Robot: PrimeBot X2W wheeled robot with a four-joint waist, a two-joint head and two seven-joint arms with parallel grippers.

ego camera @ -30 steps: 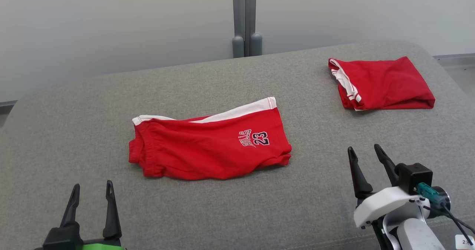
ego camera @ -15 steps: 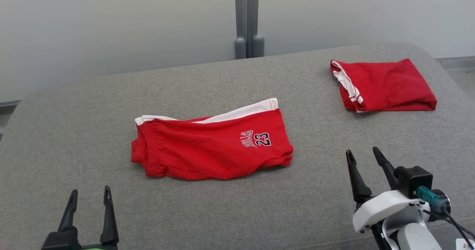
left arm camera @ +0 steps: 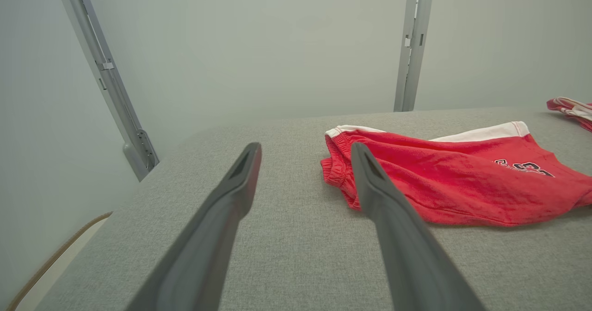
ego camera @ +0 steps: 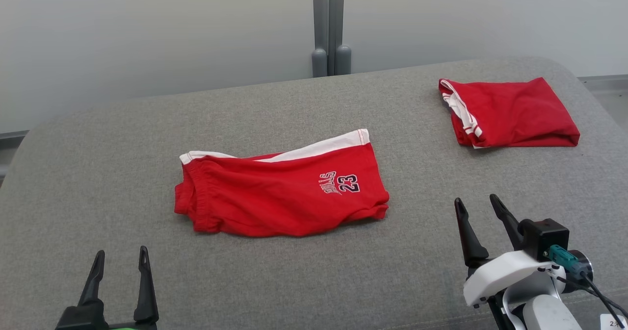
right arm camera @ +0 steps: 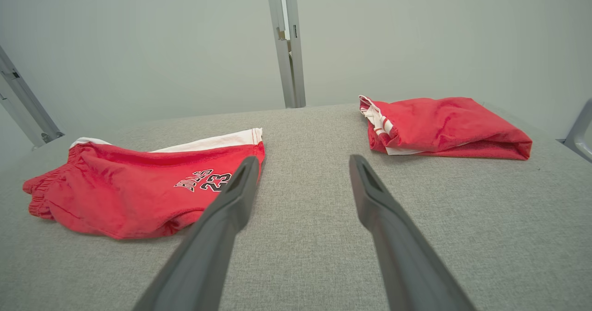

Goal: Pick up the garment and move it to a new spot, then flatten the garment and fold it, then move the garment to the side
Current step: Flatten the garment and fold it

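Red shorts with a white band and "BULLS 23" print, the garment (ego camera: 274, 202), lie folded over at the middle of the grey padded table (ego camera: 98, 173). They also show in the left wrist view (left arm camera: 453, 186) and the right wrist view (right arm camera: 125, 200). My left gripper (ego camera: 121, 252) hovers open near the front left, short of the garment's waistband, its fingers (left arm camera: 306, 147) empty. My right gripper (ego camera: 476, 200) stands open to the right of the garment, its fingers (right arm camera: 304, 158) holding nothing.
A second red garment (ego camera: 515, 112) lies folded at the back right of the table, also seen from the right wrist (right arm camera: 439, 126). A grey post (ego camera: 328, 26) stands against the pale wall behind. The table's edges curve down at left and right.
Both grippers have drawn back slightly toward the bottom of the head view. The whole picture has shifted a little, so the camera moved. The garments lie as before.
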